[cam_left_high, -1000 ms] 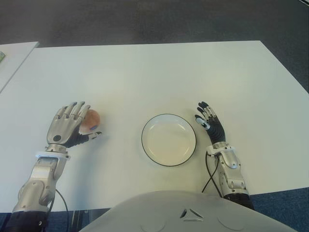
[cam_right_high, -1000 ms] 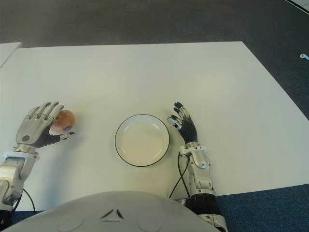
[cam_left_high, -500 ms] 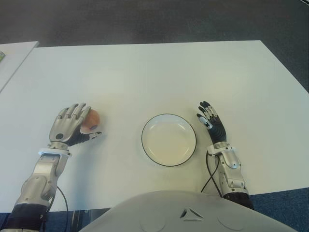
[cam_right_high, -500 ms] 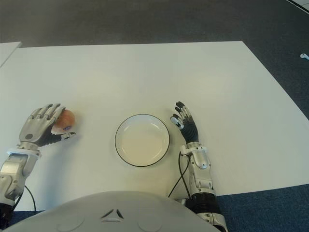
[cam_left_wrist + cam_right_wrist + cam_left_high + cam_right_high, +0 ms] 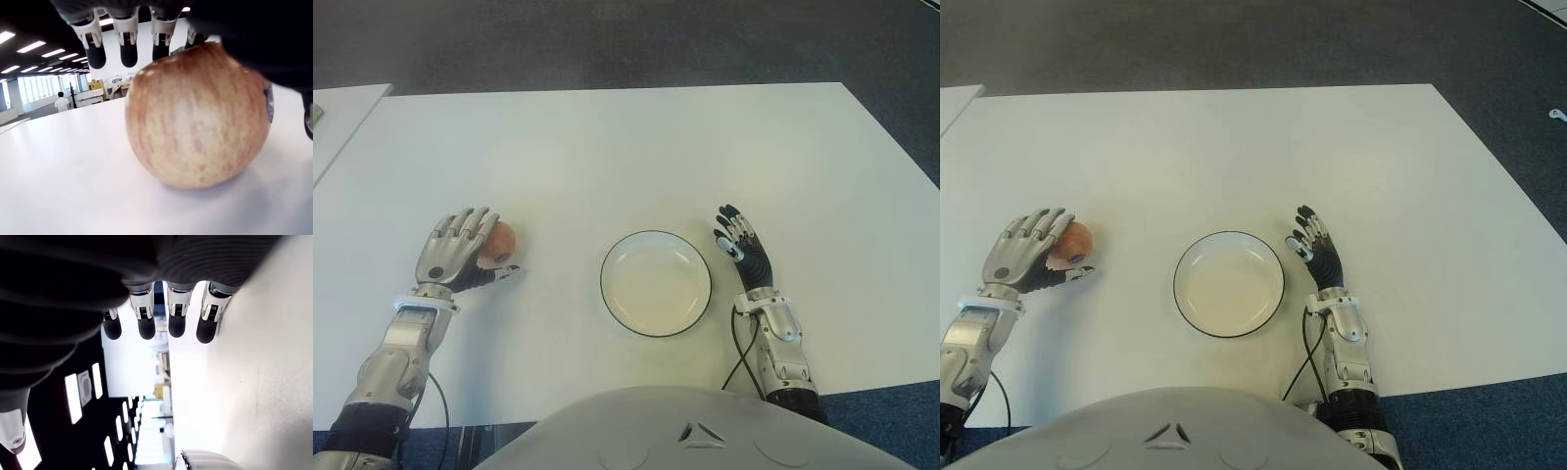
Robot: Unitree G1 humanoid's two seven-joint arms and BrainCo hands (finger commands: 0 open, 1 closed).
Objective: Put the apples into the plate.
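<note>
**Apple beside left robot hand, plate bare**

Apple (image 5: 497, 240): red-yellow, streaked, small sticker on one side, sitting on white counter (image 5: 636, 147), well to the left of plate (image 5: 609, 259). Not lifted; underside on the counter surface in the left wrist view.

Left robot hand (image 5: 455, 257): cupped beside the apple on the near-left side. Fingers (image 5: 128, 46) extended forward along the left side of the fruit with only the index finger overlapping its edge, not visibly pressed against the skin. Thumb (image 5: 499, 274) reaching along the counter on the side of the apple nearest the robot. Palm close beside the fruit in the wrist view; firm grip or mere hover impossible to tell from these views, but no lift.

Plate: round, white, dark rim, near the middle of the counter's near half, holding nothing.

Right robot hand (image 5: 742, 250): just beside the plate's right edge, palm turned inward, fingers (image 5: 146, 325) extended and loosely side by side, holding nothing. Touching the counter or not: cannot tell.

Second counter (image 5: 333, 122): white, edge visible at far left, separated by a narrow gap.

Floor (image 5: 607, 44): dark carpet beyond the counter.
</note>
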